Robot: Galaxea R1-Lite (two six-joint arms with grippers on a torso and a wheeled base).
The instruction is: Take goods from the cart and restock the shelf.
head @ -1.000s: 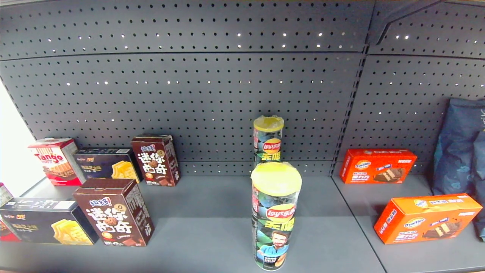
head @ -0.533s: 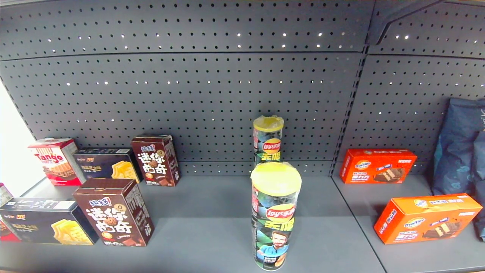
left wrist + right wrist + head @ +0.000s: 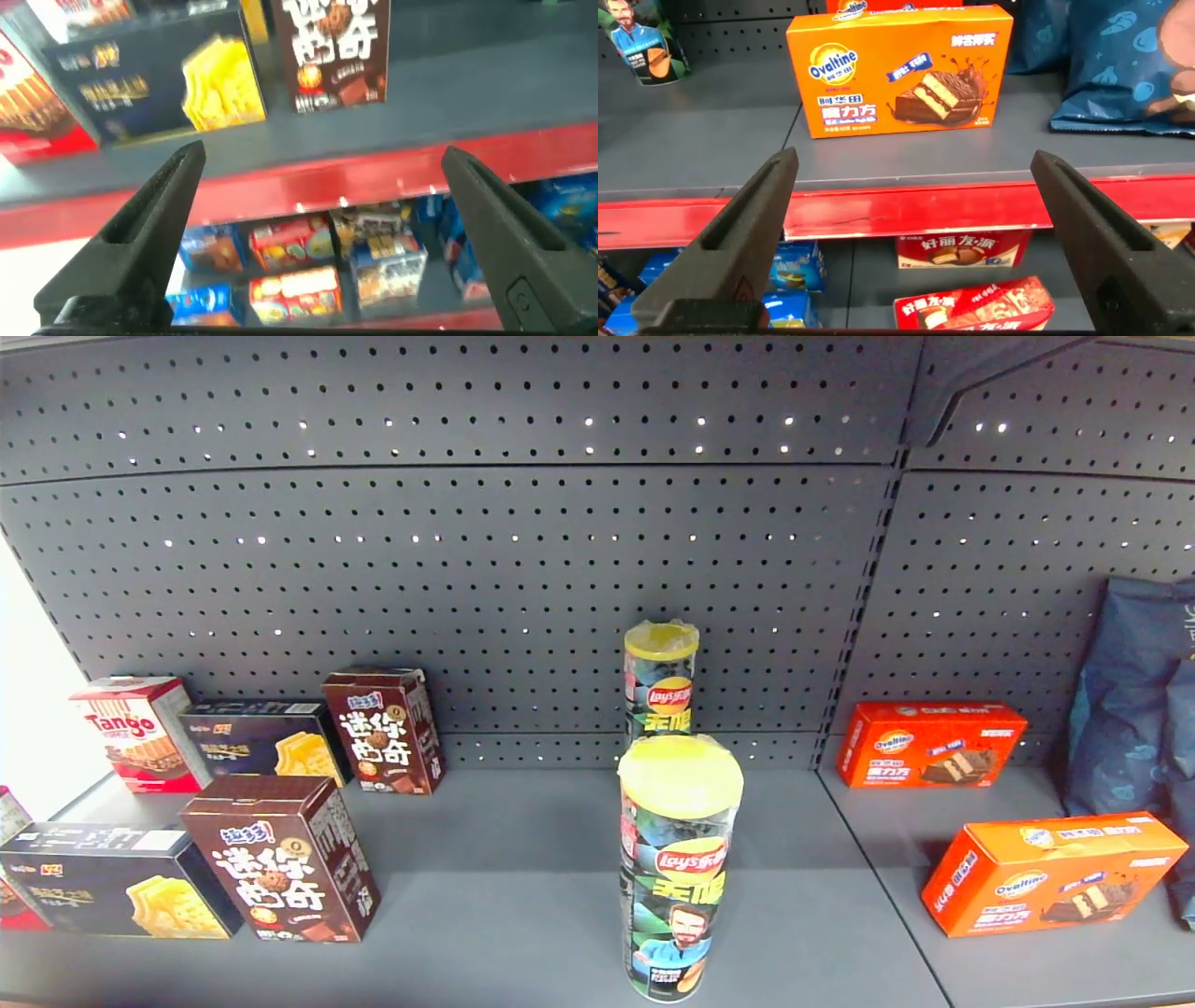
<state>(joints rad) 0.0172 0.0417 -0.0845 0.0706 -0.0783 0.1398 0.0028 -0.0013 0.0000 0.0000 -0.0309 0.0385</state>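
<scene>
Found the left gripper (image 3: pixel 322 159) spread wide with nothing between its fingers, poised just outside the red front edge (image 3: pixel 392 182) of the shelf (image 3: pixel 523 896). Saw the same at the right gripper (image 3: pixel 913 159): fully parted, empty, level with that edge. Judged both arms free to fetch a fresh item rather than busy placing one.

Beyond the left gripper, noted a brown cookie box (image 3: pixel 332 47) and a dark wafer box (image 3: pixel 159 89) standing near the lip, printed faces outward. Beyond the right gripper, met an orange cake box (image 3: pixel 896 70) resting on its long side, with a blue bag (image 3: pixel 1120 65) just beside it.

In the head view, made out the goods ranked by kind, one behind another: a front chips can (image 3: pixel 677 868) upright mid-shelf, a rear chips can (image 3: pixel 660 677) against the pegboard (image 3: pixel 467 569), and likewise paired cookie, wafer and cake boxes. Took this for deliberate facing: like with like, fronts to the aisle, bare board left between groups for more stock.

Could see only the top half of the rear chips can, with the front one covering the rest. Lost part of the blue bags and the leftmost boxes to the picture's border. Could not make out the lower-shelf packets (image 3: pixel 299 271), which were blurred and partly behind the fingers.
</scene>
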